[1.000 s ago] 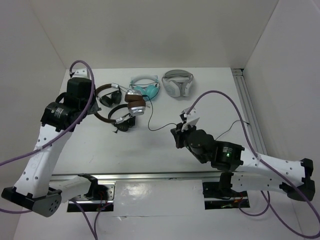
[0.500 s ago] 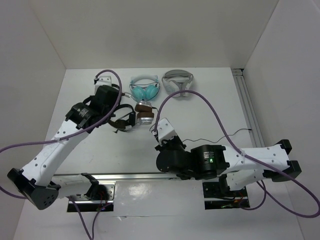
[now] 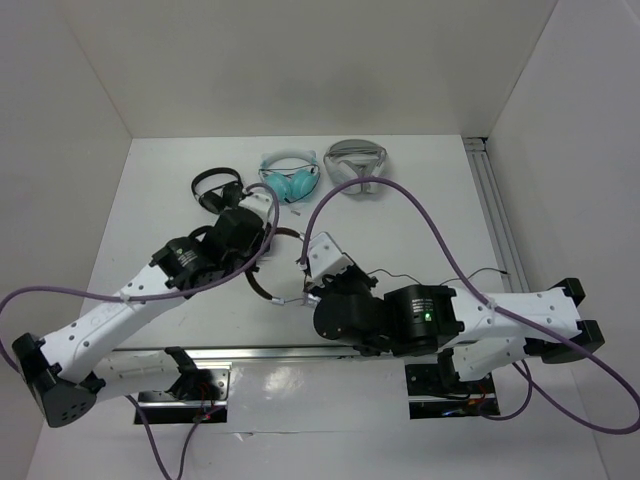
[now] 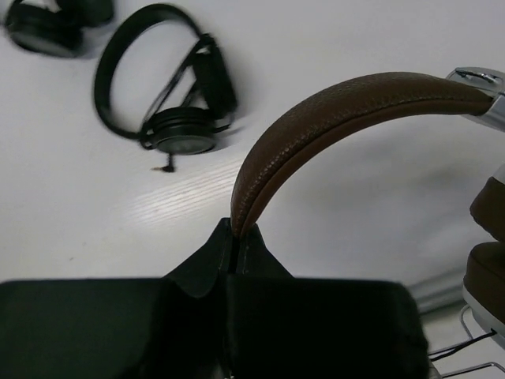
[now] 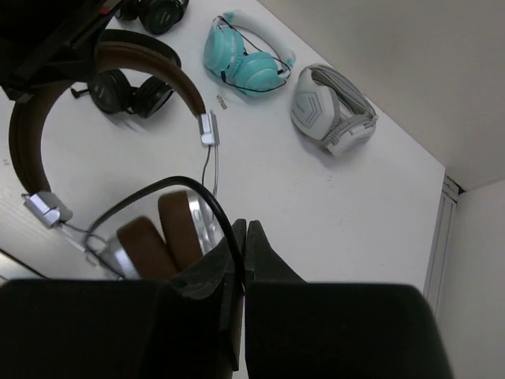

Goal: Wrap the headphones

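Observation:
The headphones have a dark brown headband (image 4: 339, 103), brown ear pads (image 5: 158, 237) and silver cup shells. They hang off the table between the two arms. My left gripper (image 4: 237, 237) is shut on the middle of the headband; it also shows in the top view (image 3: 266, 264). My right gripper (image 5: 243, 237) is shut on the thin black cable (image 5: 178, 178), which loops over the ear cups just in front of the fingers. In the top view the right gripper (image 3: 310, 290) is close beside the left one, near the table's middle front.
One all-black pair (image 3: 215, 190) lies at the back left, with a second black pair (image 4: 173, 103) near it. A teal pair (image 3: 290, 178) and a white-grey pair (image 3: 355, 165) lie along the back wall. A metal rail (image 3: 495, 220) runs down the right edge.
My left gripper has carried the brown headphones from the back left toward the front middle. My right arm has swung left and now holds the cable beside the ear cups.

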`<state>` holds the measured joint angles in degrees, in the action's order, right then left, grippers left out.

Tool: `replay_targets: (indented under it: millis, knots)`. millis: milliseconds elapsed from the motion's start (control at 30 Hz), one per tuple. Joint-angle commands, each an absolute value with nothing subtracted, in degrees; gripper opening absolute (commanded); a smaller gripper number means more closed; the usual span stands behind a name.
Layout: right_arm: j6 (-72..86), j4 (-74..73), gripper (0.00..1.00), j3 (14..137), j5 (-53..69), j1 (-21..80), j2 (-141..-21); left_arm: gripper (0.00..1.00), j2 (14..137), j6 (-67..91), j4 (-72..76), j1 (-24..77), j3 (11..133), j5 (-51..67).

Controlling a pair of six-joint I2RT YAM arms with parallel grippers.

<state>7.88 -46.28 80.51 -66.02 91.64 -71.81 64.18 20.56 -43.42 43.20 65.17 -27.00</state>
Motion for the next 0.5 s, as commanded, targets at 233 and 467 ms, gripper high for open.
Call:
replay_targets:
  millis: [233,467]
  knots:
    - [5.6,-47.6,0.0,80.5,-63.6,92.0,-67.9,0.0,55.3,9.9,-33.0,53.4,63.3,6.7]
    - [6.1,-48.8,0.0,78.7,-65.7,92.0,-65.7,0.0,52.6,8.1,-33.0,59.2,62.1,10.6]
